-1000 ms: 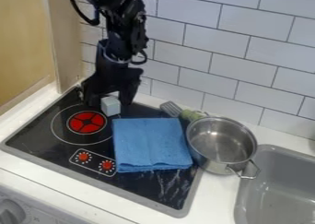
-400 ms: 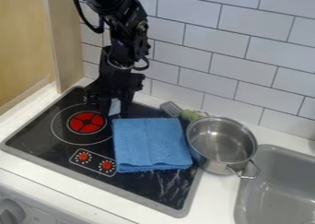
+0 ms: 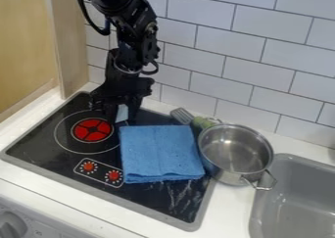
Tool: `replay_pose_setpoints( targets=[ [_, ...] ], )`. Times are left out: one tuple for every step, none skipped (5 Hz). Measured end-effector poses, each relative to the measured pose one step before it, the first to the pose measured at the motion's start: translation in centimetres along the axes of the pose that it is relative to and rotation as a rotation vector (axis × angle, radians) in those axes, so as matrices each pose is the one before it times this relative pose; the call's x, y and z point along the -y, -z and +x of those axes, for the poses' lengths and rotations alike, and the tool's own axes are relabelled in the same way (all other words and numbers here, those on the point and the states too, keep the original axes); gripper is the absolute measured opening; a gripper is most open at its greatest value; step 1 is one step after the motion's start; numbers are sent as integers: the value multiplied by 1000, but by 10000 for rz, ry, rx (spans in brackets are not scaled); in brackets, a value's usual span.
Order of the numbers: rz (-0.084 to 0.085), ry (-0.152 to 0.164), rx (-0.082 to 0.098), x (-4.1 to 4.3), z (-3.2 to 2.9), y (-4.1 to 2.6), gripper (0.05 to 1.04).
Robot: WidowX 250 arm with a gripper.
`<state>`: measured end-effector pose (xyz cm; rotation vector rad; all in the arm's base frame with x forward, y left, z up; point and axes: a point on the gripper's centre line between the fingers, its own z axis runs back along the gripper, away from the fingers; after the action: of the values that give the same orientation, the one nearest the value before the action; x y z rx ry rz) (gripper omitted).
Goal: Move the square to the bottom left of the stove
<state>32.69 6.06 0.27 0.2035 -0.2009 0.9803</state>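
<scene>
The black gripper (image 3: 118,110) hangs low over the back left part of the stove (image 3: 39,149), pointing down. A small pale blue-white block (image 3: 122,113) is at the gripper's lower end, with dark gripper parts on both sides of it and part of it hidden. A square blue folded cloth (image 3: 161,154) lies flat across the middle and right of the stove, just in front and to the right of the block.
A red-centred burner (image 3: 92,130) and two red knobs (image 3: 101,172) mark the stove's left half. At the right stand a metal pot (image 3: 235,151) and a spatula with a green handle (image 3: 201,122). Beyond them is the grey sink (image 3: 294,198); a tiled wall (image 3: 262,60) rises behind.
Compared with the earliest frame, the gripper has come down around the block, and less of the block shows. Since the middle frame hardly anything differs. The cloth, pot and spatula have stayed put.
</scene>
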Motion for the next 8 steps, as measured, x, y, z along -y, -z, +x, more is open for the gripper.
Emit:
replay_pose_setpoints(
  targets=[
    [-29,-6,60,37,53,-83,456],
    [-399,-252,566,-564,754,-2482,456],
    [-226,-255,333,-1400,-41,-1934,456],
    [-170,-207,159,-1860,-428,-1405,456],
    [173,-677,108,-3633,136,-671,456],
    [426,-443,-128,-2995,169,856,456],
    [-28,-505,-188,-2106,-315,1602,456],
    [334,161,73,-356,-84,1398,456]
  ],
)
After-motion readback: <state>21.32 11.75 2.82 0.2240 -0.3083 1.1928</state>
